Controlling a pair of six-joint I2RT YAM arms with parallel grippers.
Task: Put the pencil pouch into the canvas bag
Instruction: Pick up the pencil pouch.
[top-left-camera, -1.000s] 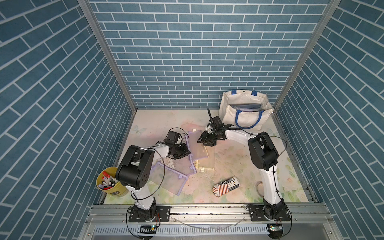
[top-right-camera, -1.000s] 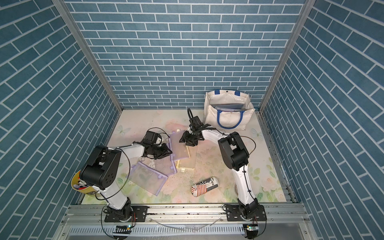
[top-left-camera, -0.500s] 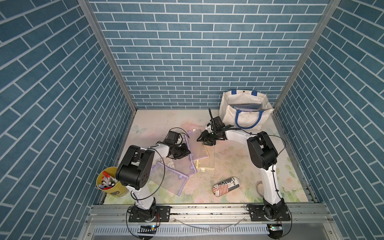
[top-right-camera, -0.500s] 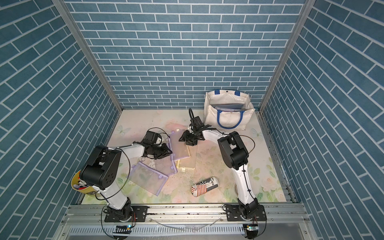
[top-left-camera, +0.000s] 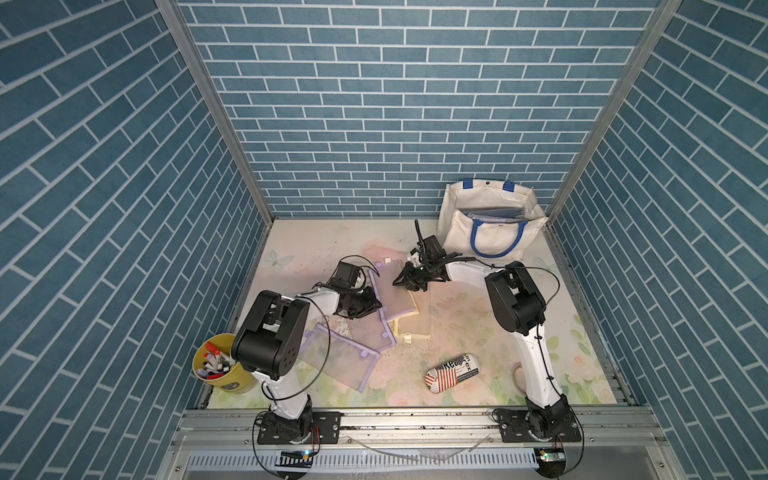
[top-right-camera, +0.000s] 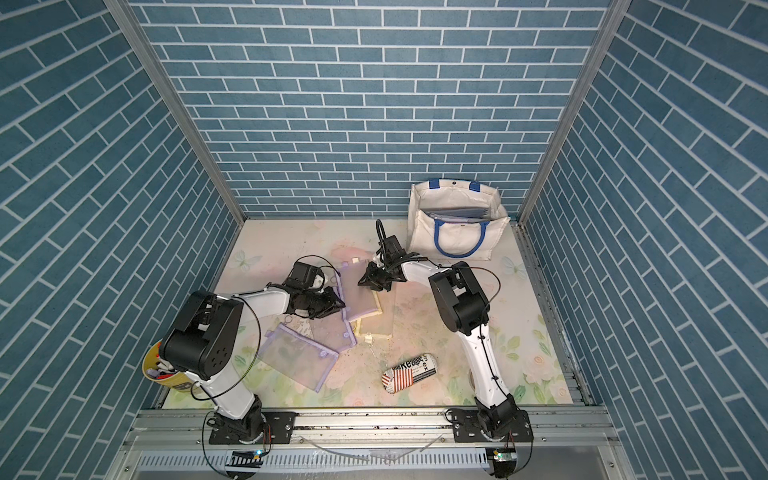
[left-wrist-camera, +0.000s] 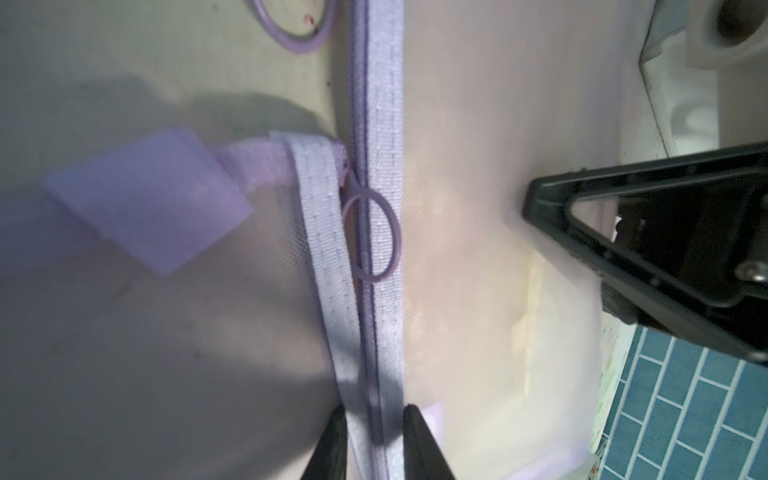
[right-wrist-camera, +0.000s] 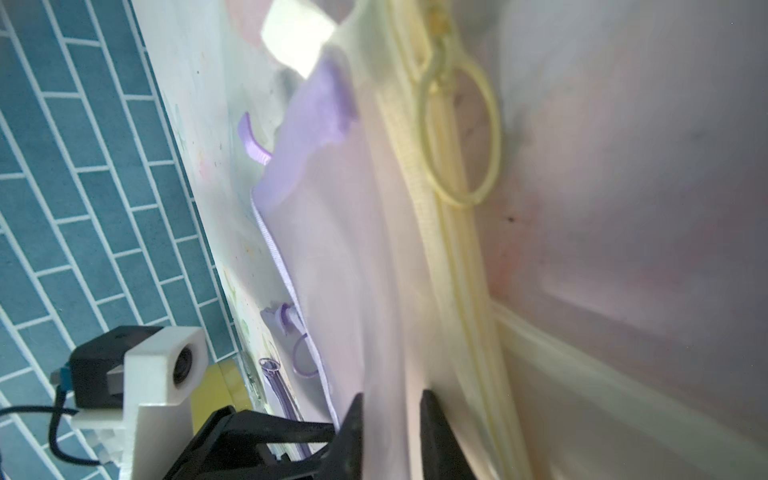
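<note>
Right claw closed onto pouch edge.
Grasp step: left claw pinched its zipper side too; next probably called for lifting together toward bag.

My left arm reaches forward and low, and my left fingers are pinched to a narrow gap. My right arm bends inward toward it, my right fingers drawn nearly together too.

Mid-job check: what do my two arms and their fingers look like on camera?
The left arm and right arm share white links, bulky black joint housings and thin black cables looping alongside. The left gripper and right gripper are black, with tapered wedge-shaped fingers. A white mount carries the left wrist camera.
</note>
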